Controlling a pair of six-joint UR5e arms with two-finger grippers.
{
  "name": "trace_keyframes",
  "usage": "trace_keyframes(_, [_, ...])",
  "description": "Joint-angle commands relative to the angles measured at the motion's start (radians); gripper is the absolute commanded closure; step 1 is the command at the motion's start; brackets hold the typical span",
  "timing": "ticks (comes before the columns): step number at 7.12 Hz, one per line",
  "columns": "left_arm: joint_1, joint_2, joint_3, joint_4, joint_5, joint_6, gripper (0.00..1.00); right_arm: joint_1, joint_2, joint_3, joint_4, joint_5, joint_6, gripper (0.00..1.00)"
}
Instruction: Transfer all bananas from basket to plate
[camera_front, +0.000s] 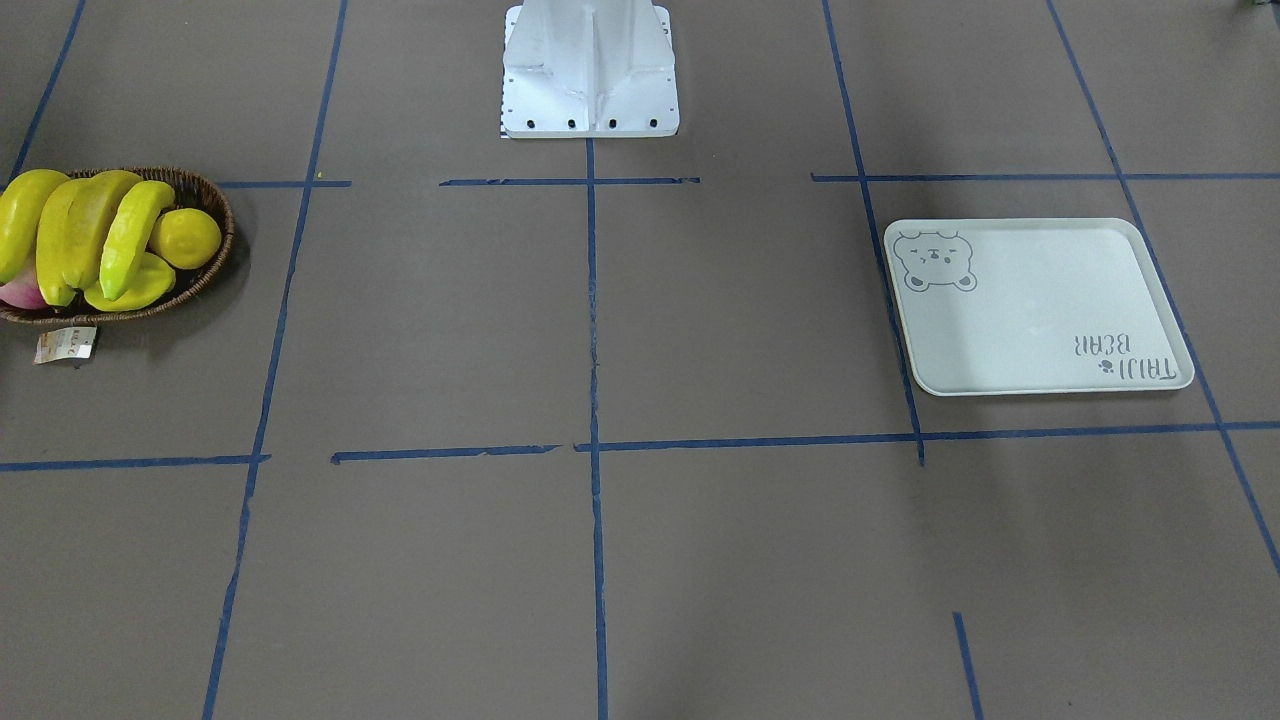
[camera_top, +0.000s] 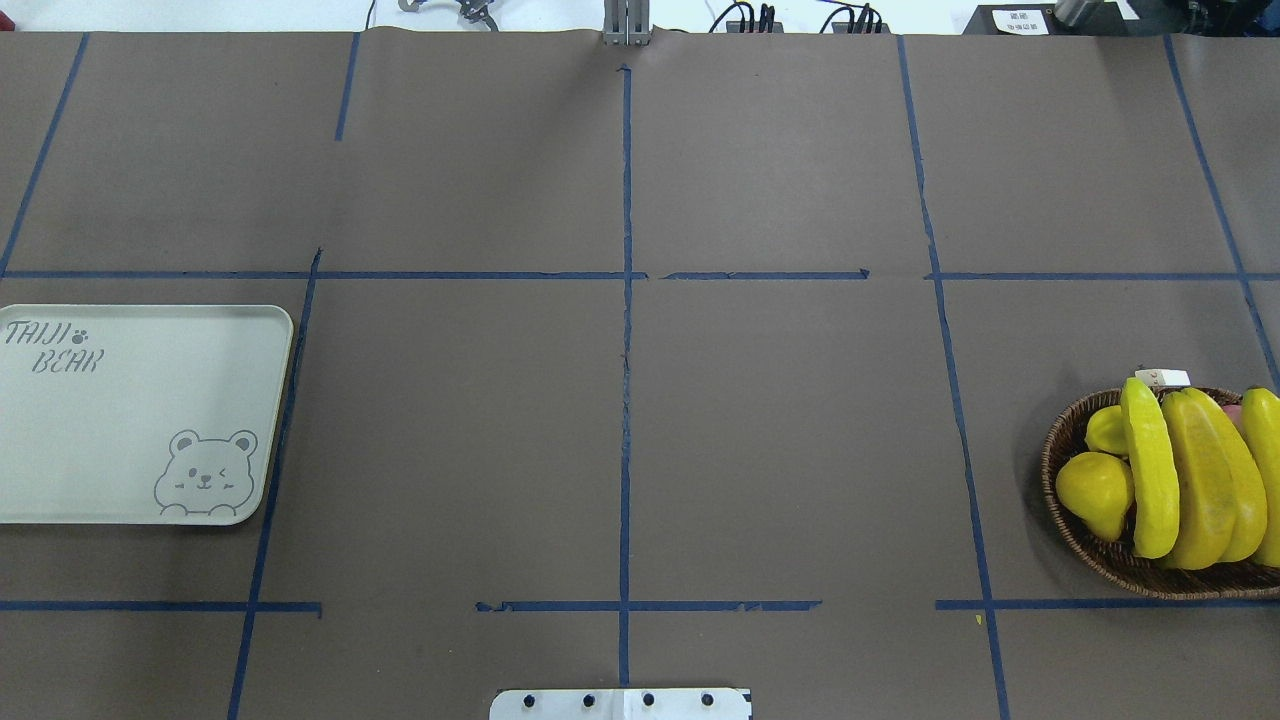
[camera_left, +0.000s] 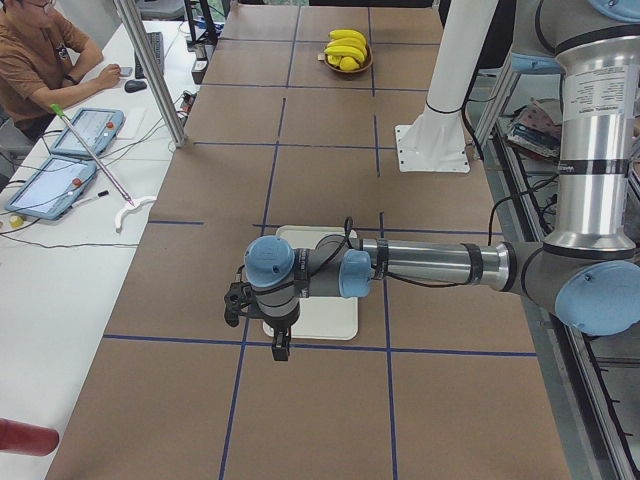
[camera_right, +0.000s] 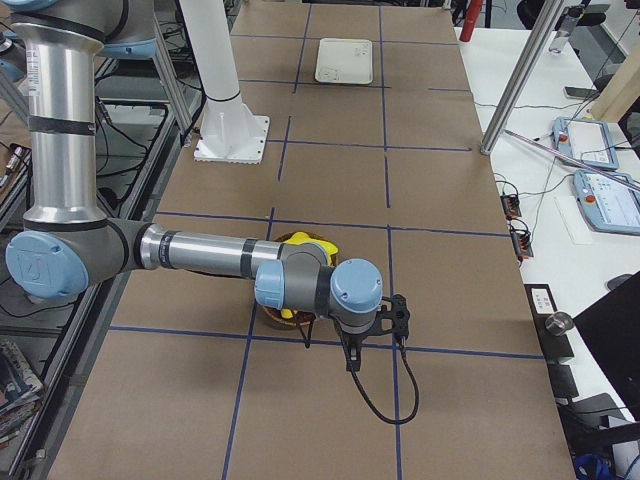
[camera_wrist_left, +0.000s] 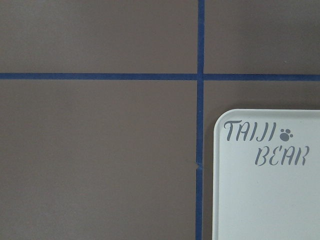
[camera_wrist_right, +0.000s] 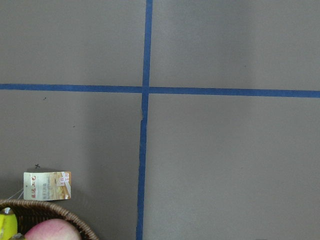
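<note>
**Bananas** (camera_front: 95, 235) lie stacked side by side in the wicker **basket** (camera_front: 222, 205), with a round yellow fruit (camera_front: 186, 238) and a pink fruit (camera_front: 20, 292). A paper tag (camera_front: 66, 344) lies on the table (camera_front: 430, 330) just beside the basket's rim. The **plate** (camera_front: 1040, 310), printed with a bear face, sits well apart at the table's other end. The left gripper (camera_left: 281, 346) hangs above the table at a corner of the plate. The right gripper (camera_right: 350, 358) hangs just beside the basket. From these side views I cannot tell how either pair of jaws stands.
</note>
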Motion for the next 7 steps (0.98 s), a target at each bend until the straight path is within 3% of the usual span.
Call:
trace_keyframes(1, [0.0,0.0,-0.006,0.001,0.0,-0.001,0.0,-0.009,0.001,0.001,-0.001,-0.001,0.001,0.0])
trace_keyframes(4, [0.0,0.003,-0.012,0.0,0.0,-0.003,0.0,-0.092,0.03,0.052,-0.007,-0.015,0.031,0.0])
trace_keyframes(7, [0.0,0.01,-0.013,0.0,0.0,-0.001,0.0,-0.16,-0.135,0.349,0.005,-0.024,0.201,0.0])
